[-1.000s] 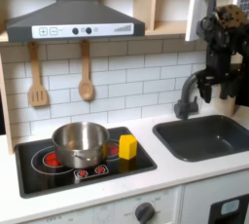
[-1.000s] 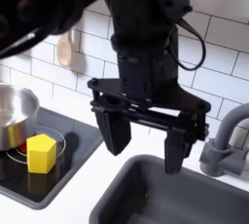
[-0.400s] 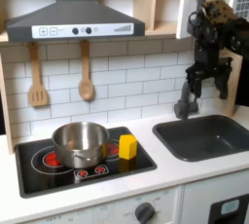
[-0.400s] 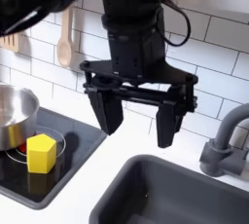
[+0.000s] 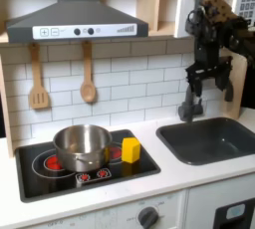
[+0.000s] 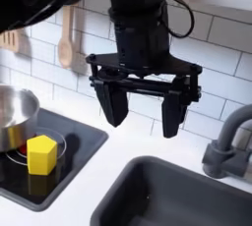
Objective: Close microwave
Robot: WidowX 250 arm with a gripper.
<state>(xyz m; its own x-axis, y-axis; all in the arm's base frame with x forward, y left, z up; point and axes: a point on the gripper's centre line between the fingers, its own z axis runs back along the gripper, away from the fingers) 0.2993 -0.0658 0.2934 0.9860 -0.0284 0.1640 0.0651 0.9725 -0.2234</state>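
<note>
Faucet (image 6: 228, 143) stands near the spread jaws; sink (image 6: 177, 196) below lies open.

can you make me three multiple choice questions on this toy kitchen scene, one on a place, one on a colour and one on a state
1. Where is the yellow block?
A. in the sink
B. on the stovetop beside the metal pot
C. hanging on the tiled wall

2. What colour is the range hood?
A. grey
B. red
C. yellow

3. How are the gripper fingers set?
A. shut on the yellow block
B. shut on a wooden spoon
C. spread apart, holding nothing

Answers:
1. B, since in both exterior views the block sits on the black stovetop next to the metal pot.
2. A, since the hood above the stove is dark grey in the first exterior view.
3. C, since the second exterior view shows the two fingers wide apart with only wall tiles between them, above the sink.
</note>
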